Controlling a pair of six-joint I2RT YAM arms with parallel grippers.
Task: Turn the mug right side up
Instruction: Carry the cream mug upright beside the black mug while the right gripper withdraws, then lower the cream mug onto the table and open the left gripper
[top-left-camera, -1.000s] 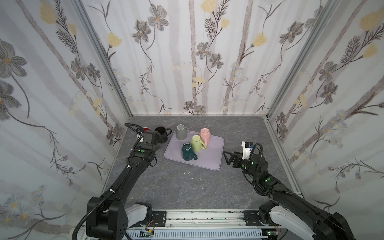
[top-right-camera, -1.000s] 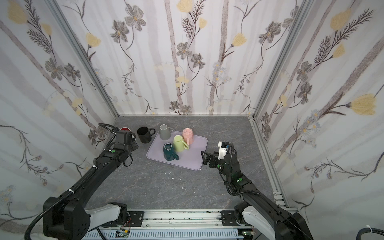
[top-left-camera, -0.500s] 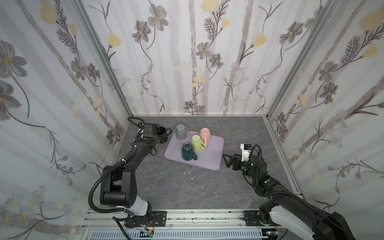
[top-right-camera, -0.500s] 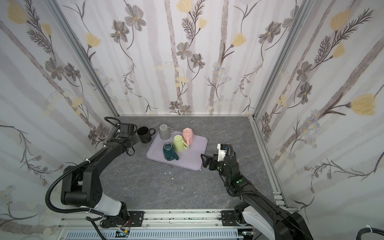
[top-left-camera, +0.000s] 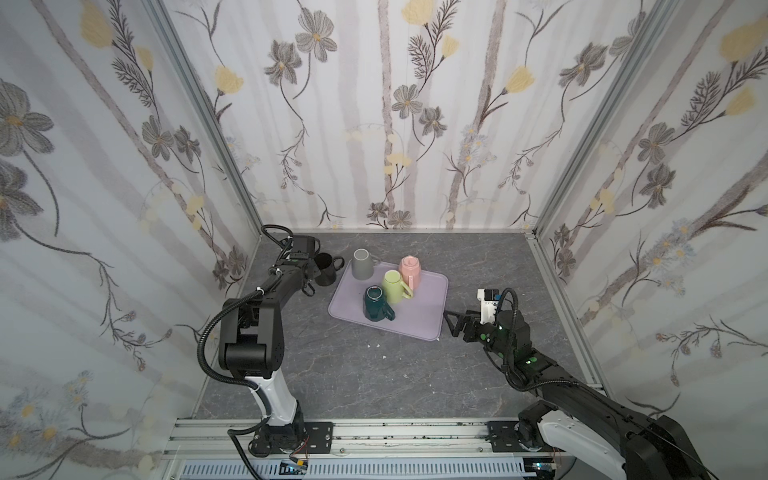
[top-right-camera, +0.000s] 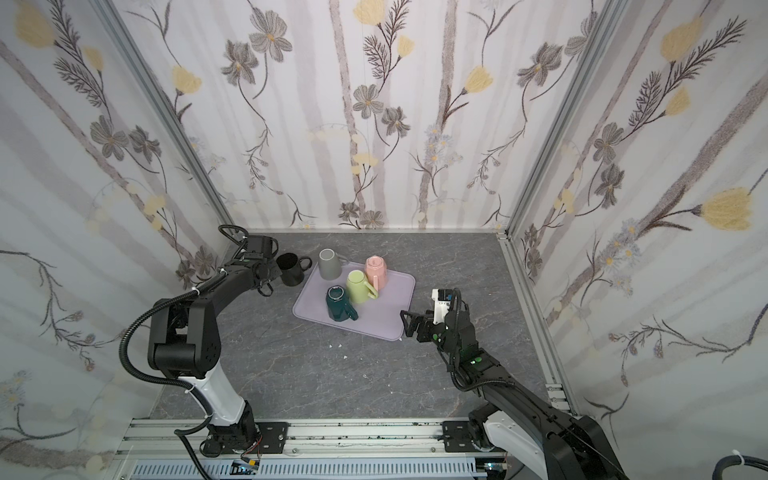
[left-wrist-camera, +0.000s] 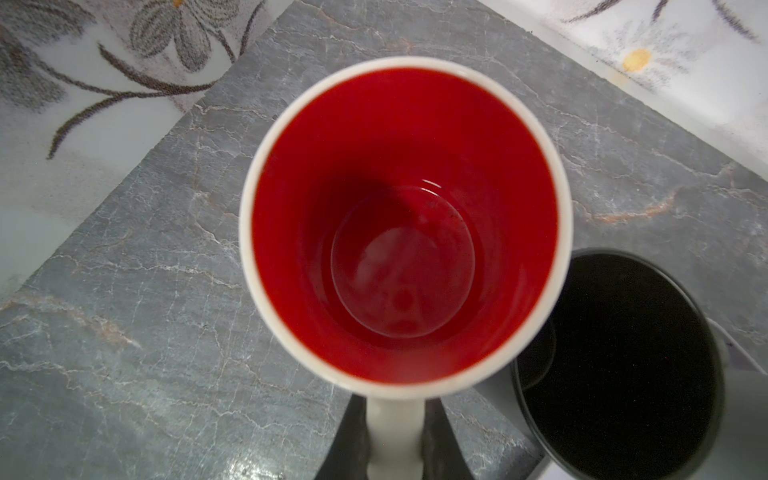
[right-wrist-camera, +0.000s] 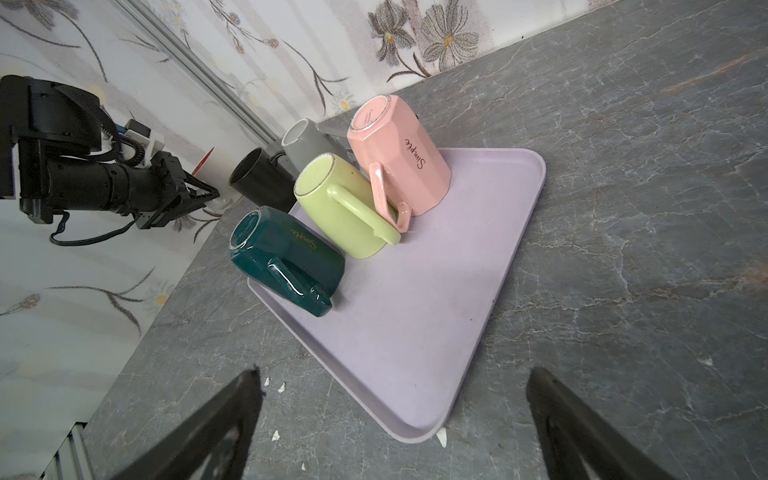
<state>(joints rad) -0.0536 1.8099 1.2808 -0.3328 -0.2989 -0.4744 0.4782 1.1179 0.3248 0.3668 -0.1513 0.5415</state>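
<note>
1. Lilac rectangular plastic tray (top-left-camera: 419, 309): centre of both top views.
2. Right gripper (right-wrist-camera: 395, 374): fingers spread wide, empty, just beside the tray's lower-right corner.
3. Left gripper (left-wrist-camera: 395, 440): up-left of the tray, fingers pinching the handle of the white ceramic mug with red inside (left-wrist-camera: 403, 228).
4. That mug: mouth-up, just beside a black mug (left-wrist-camera: 615, 365).

1. Both top views sit high and far off, looking down over the whole table (top-left-camera: 353, 382); they share nearly everything.
2. The left wrist view looks straight down, very near, into the red-lined mug (left-wrist-camera: 403, 232) just ahead of the left gripper (left-wrist-camera: 395, 444).
3. The right wrist view slants down past the right gripper (right-wrist-camera: 395, 374) at the tray (right-wrist-camera: 457, 291) ahead. The black mug (right-wrist-camera: 257, 178) beyond the tray also shows in the left wrist view.
</note>
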